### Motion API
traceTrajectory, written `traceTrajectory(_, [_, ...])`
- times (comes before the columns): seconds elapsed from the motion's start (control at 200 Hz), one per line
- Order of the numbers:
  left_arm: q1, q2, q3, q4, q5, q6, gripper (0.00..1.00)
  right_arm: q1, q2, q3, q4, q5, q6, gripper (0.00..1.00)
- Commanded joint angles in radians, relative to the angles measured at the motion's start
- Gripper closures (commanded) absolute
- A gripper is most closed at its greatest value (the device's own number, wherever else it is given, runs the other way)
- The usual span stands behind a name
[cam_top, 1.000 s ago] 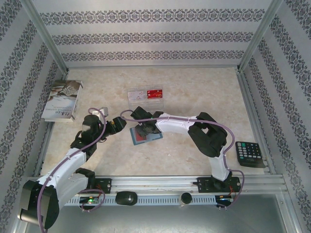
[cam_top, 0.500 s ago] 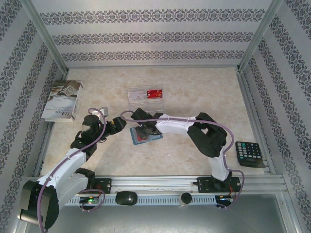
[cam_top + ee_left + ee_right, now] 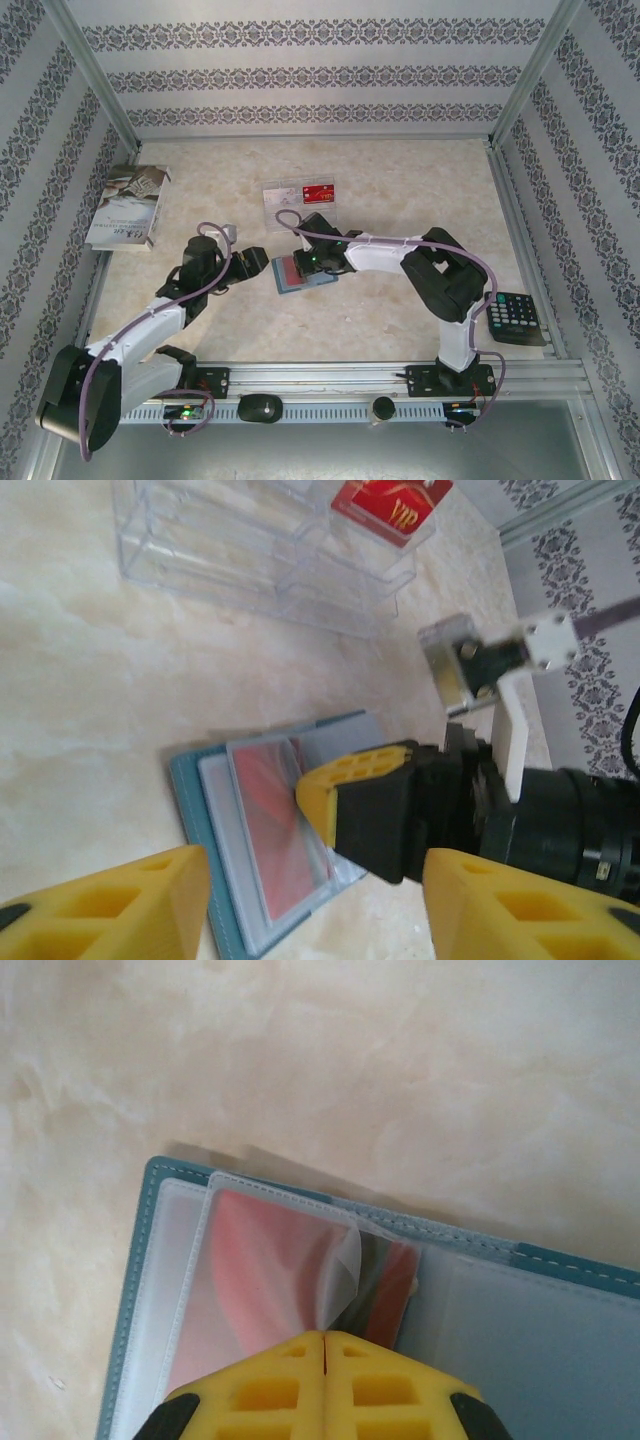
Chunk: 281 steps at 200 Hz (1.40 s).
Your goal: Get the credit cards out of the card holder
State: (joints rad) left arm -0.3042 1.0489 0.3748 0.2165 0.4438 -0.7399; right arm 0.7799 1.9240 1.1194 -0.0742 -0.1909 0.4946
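The teal card holder (image 3: 292, 277) lies open on the table's middle. A red credit card (image 3: 260, 1280) sits in its clear sleeve, whose edge (image 3: 345, 1265) curls up. A darker red card (image 3: 395, 1285) shows beneath. My right gripper (image 3: 325, 1345) is shut, its tips pressed together at that curled edge; I cannot tell whether anything is pinched. In the left wrist view its yellow fingers (image 3: 345, 790) rest on the holder (image 3: 190, 785). My left gripper (image 3: 318, 915) is open just left of the holder, with nothing between its fingers. It appears from above too (image 3: 262, 264).
A clear plastic tray (image 3: 285, 196) holding one red card (image 3: 320, 193) stands behind the holder. A white booklet (image 3: 125, 207) lies at the far left and a black calculator (image 3: 515, 317) at the right edge. Metal frame rails border the table.
My right gripper has shut at the sleeve's edge and its arm has shifted right. The left gripper has moved closer to the holder and its jaws have narrowed.
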Motion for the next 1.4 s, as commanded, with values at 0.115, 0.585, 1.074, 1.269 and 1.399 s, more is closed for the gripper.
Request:
traceTrajectory(0.115, [-0.057,0.104,-0.001,0.181,-0.005,-0.035,0.55,-0.04,-0.068,-0.083,0.176,-0.135,0.131,1.0])
traceTrajectory(0.585, [-0.115,0.33,0.075,0.324,-0.029,-0.047,0.48,-0.045,-0.083,-0.096,0.214,-0.176,0.165,1.0])
traceTrajectory(1.074, [-0.159,0.446,0.122,0.325,-0.044,-0.049,0.74,-0.042,-0.092,-0.1,0.214,-0.171,0.17,1.0])
traceTrajectory(1.269, [-0.162,0.442,0.122,0.297,-0.044,-0.05,0.95,-0.041,-0.086,-0.096,0.216,-0.177,0.178,1.0])
traceTrajectory(1.399, [-0.163,0.418,0.118,0.258,-0.05,-0.043,1.0,-0.049,-0.096,-0.099,0.208,-0.167,0.186,0.92])
